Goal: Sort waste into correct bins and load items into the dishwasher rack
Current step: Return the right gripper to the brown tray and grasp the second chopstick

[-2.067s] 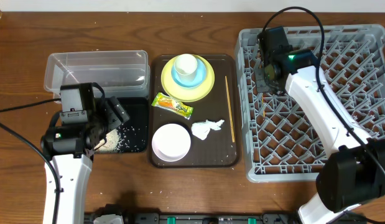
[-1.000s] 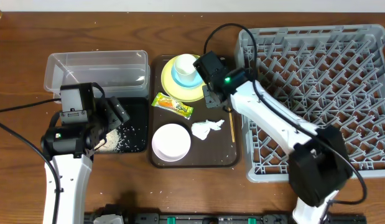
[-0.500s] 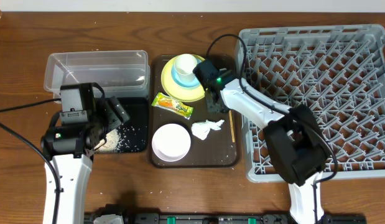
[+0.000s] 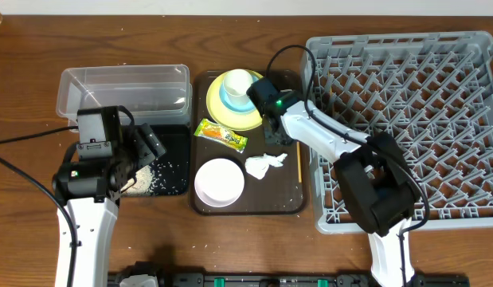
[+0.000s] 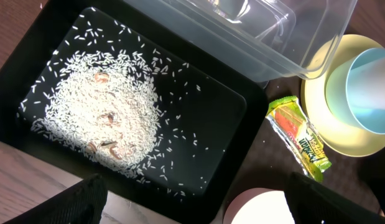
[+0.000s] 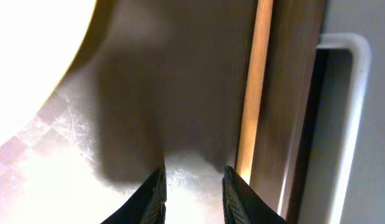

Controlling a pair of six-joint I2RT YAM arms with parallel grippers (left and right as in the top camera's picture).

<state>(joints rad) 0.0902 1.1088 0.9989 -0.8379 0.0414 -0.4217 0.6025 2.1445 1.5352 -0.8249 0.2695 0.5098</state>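
Right arm (image 4: 330,142) hides most of the chopsticks (image 4: 299,165) overhead.

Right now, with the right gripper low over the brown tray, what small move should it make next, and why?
Probably nudge sideways toward the rack until the chopsticks sit between its jaws. The right gripper is open over the brown tray, with the chopsticks just outside one fingertip.

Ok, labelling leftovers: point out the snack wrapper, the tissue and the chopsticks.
Green-and-yellow snack wrapper (image 5: 299,137), left wrist view, its printed middle.
Crumpled white tissue (image 4: 264,164), overhead view, its centre.
Thin wooden chopsticks (image 6: 255,81), right wrist view, mid-shaft.
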